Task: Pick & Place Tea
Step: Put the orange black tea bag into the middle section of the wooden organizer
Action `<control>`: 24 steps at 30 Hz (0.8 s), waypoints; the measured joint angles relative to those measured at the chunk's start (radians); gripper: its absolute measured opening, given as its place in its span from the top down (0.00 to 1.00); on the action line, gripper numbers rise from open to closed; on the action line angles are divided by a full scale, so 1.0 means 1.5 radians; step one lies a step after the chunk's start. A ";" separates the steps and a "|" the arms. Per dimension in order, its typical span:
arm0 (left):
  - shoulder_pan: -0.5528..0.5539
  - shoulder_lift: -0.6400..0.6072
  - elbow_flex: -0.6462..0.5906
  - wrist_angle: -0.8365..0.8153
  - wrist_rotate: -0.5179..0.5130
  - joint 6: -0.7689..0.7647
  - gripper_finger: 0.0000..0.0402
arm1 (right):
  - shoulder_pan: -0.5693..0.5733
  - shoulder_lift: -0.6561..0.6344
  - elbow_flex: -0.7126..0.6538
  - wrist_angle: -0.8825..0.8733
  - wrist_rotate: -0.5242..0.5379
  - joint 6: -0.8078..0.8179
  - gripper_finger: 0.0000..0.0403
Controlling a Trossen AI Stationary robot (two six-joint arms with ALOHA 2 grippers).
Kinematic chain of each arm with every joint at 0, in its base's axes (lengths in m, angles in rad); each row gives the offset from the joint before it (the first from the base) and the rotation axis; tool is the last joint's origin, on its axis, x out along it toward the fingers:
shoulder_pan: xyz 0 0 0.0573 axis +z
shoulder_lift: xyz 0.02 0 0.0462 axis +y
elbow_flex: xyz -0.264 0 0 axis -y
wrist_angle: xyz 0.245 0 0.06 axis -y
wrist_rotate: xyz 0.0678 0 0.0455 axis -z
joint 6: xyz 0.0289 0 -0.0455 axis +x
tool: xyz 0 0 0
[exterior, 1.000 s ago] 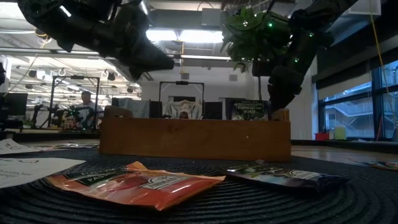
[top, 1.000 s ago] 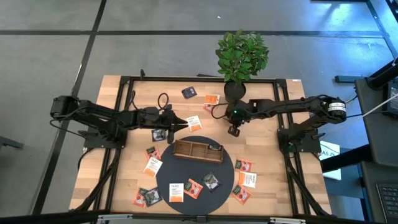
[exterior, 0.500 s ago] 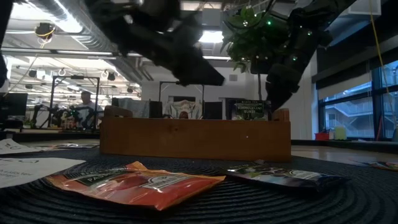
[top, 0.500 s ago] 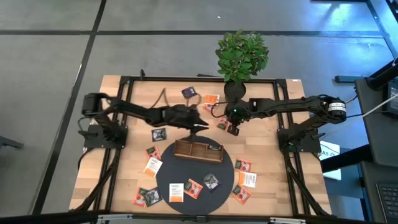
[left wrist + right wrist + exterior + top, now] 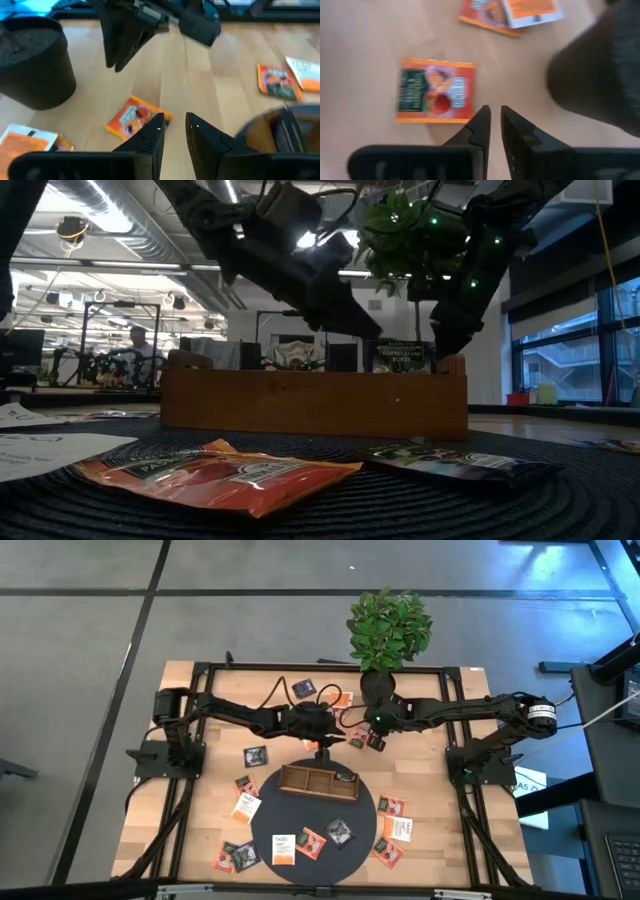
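Within the last second the left gripper swept from its own side of the desk to the middle, and it hung just behind the wooden tray, its fingers a little apart with only bare wood showing between them. The right gripper, which had been clenched, had begun to part its fingers; we saw a narrow gap and nothing held in it. An orange sachet lay flat on the desk just beside those fingertips, and it also sat just ahead of the left fingers, between the two grippers (the dark plant pot stood close by on the other side of the right fingers). We judged that this sachet was the one in play and that both arms had converged on it, so one would need to yield. The tray held little so far, and most sachets were scattered well apart from either gripper, so the task looked early.
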 joint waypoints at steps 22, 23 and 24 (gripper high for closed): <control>0.018 0.061 0.001 0.047 0.056 -0.016 1.00 | -0.141 0.000 -0.108 0.097 -0.219 0.100 0.55; 0.019 0.068 0.009 0.049 0.057 -0.017 0.99 | -0.144 0.000 -0.111 0.109 -0.220 0.114 0.55; 0.020 0.076 0.020 0.047 0.055 -0.017 0.99 | -0.148 0.000 -0.113 0.116 -0.221 0.129 0.56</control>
